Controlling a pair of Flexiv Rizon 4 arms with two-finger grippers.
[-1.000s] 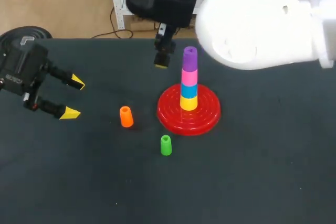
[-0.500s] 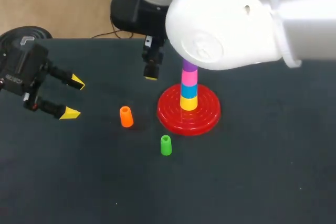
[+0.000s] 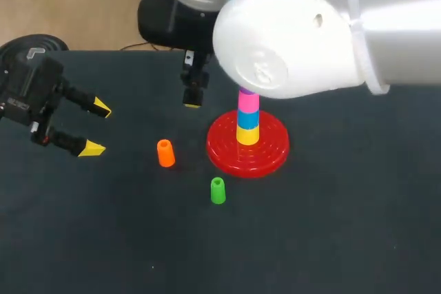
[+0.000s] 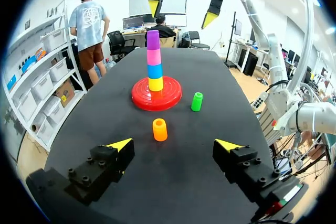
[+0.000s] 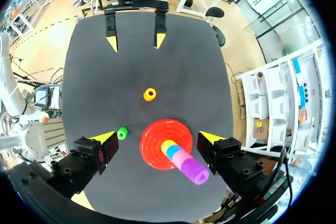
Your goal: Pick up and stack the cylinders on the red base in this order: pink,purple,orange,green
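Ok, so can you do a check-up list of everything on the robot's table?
Surface: dark table, flat; no spills seen.
Job's things: red base carries an upright stack, from the bottom yellow cylinder, blue cylinder, pink cylinder, purple cylinder. The orange cylinder and green cylinder stand loose on the table, not yet stacked.
Clutter: nothing seen.
Grippers: left end effector open, empty, off to the side of the orange cylinder; right end effector open, empty, raised above the table near the stack.
Cables: nothing seen on the table.
Surroundings: nobody reaches over the table.
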